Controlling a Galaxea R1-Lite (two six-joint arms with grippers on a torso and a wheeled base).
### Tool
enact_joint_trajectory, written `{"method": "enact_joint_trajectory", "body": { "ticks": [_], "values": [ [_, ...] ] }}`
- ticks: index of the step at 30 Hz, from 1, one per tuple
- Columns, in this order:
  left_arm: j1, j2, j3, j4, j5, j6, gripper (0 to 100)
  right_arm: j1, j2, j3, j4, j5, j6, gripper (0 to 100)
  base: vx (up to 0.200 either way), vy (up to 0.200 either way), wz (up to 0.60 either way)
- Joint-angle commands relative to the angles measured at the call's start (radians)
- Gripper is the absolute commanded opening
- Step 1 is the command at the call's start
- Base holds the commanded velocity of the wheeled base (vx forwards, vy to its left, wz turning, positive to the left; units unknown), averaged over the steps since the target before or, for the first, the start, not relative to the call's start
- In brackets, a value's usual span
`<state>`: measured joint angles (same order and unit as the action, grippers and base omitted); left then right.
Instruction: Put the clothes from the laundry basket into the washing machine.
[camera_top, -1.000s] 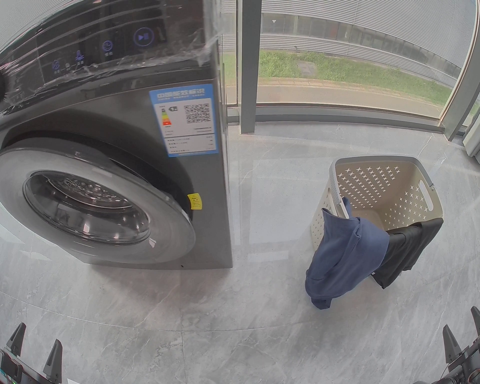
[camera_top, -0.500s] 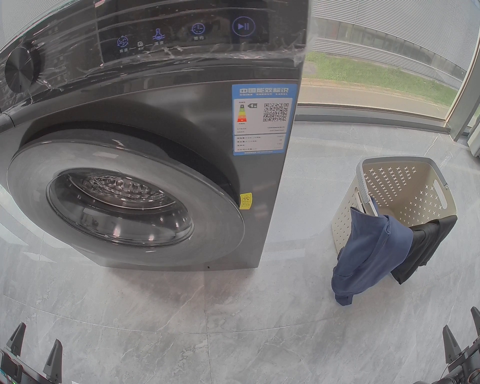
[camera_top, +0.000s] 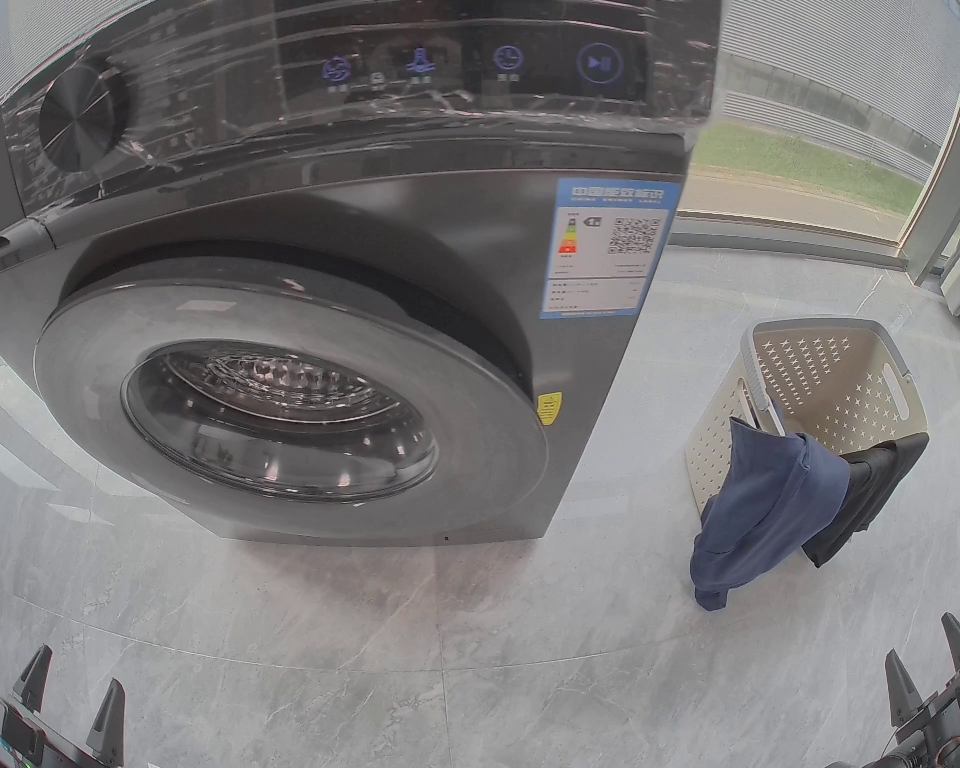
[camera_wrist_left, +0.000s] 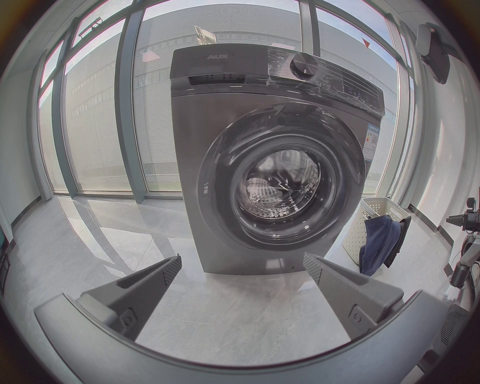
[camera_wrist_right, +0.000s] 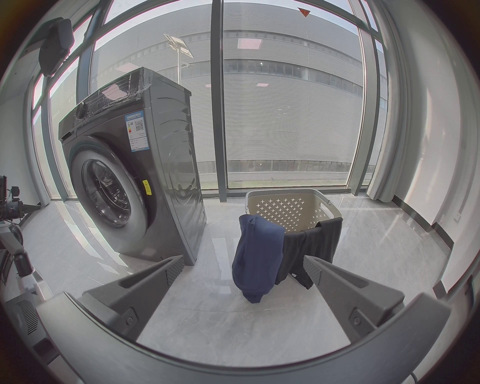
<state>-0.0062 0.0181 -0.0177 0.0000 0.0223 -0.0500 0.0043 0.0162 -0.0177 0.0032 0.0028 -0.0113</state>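
A dark grey washing machine (camera_top: 420, 250) stands ahead on the left with its round glass door (camera_top: 285, 415) shut. To its right sits a beige laundry basket (camera_top: 835, 375). A blue garment (camera_top: 770, 510) and a black garment (camera_top: 865, 490) hang over the basket's front rim. My left gripper (camera_top: 70, 690) is low at the near left, open and holding nothing. My right gripper (camera_top: 925, 660) is low at the near right, also open and holding nothing. In the wrist views, the left gripper (camera_wrist_left: 242, 265) faces the machine (camera_wrist_left: 280, 160) and the right gripper (camera_wrist_right: 242, 265) faces the basket (camera_wrist_right: 295, 205) with its blue garment (camera_wrist_right: 257, 255).
Grey marble floor (camera_top: 480, 640) stretches between me and the machine. Tall windows (camera_top: 830, 110) run behind the basket, with a window frame post at the far right (camera_top: 935, 210).
The whole head view has shifted: the washing machine and basket slid rightward in the picture and the machine looms larger. Both grippers keep their places in the picture, open.
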Motion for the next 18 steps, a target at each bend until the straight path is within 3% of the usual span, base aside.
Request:
{"method": "enact_joint_trajectory", "body": {
  "ticks": [1, 5, 18],
  "values": [
    [0.000, -0.012, 0.016, 0.000, 0.001, -0.001, 100, 0.000, -0.016, 0.016, 0.000, 0.000, -0.001, 100, 0.000, 0.200, 0.00],
    [0.000, -0.012, 0.016, 0.000, 0.001, -0.001, 100, 0.000, -0.016, 0.016, 0.000, -0.001, -0.001, 100, 0.000, 0.200, 0.00],
    [0.000, -0.012, 0.016, 0.000, 0.001, -0.001, 100, 0.000, -0.016, 0.016, 0.000, 0.000, -0.001, 100, -0.015, 0.000, 0.00]
  ]
}}
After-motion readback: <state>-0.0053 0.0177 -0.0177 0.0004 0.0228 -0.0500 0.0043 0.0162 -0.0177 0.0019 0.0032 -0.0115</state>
